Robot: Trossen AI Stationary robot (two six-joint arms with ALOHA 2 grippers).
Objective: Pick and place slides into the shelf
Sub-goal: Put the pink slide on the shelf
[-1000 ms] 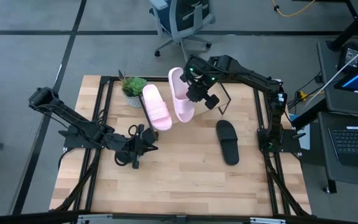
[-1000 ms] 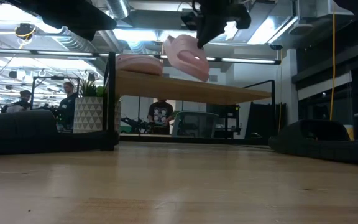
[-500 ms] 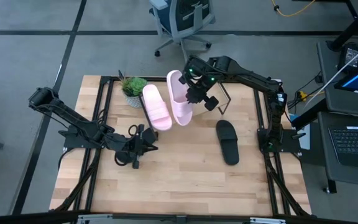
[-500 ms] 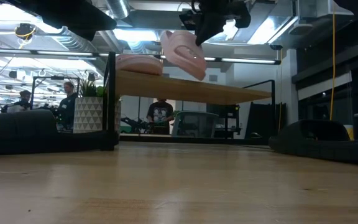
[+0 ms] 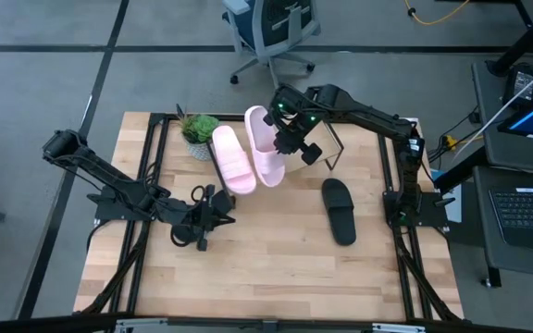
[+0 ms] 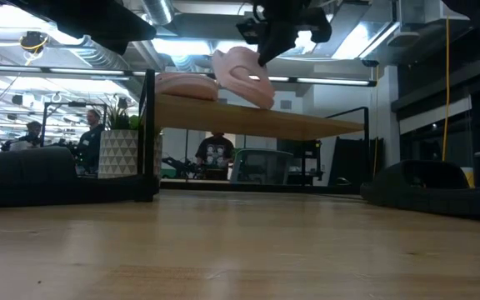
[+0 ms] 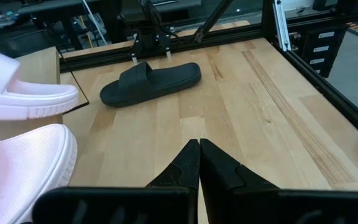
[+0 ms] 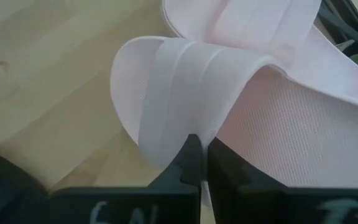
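My right gripper (image 5: 296,141) is shut on a pale pink slide (image 5: 265,148) over the shelf (image 6: 307,127) at the table's far side. In the low view this slide (image 6: 244,73) hangs tilted below the gripper (image 6: 275,37). A second pink slide (image 5: 232,159) lies sole down on the shelf board, just left of it. One black slide (image 5: 339,211) lies flat on the table, right of centre. My left gripper (image 5: 218,209) waits shut over the table's middle left and holds nothing. My right gripper pinches the pink slide's wide strap at its edge (image 8: 185,127) between its two fingers, coming from above and slanting down. The slide hangs tilted below the fingers. Its lower end (image 6: 261,98) is at the shelf board; whether it touches, I cannot tell.
A small potted plant (image 5: 197,129) stands at the shelf's left end, beside the resting pink slide. The shelf's black wire frame (image 5: 333,148) sticks out to the right of my right gripper. Bare wood lies in the table's near half.
My right gripper has edged toward the table's left with the pink slide, bringing it closer to the slide on the shelf. The slide stays tilted in the hold.
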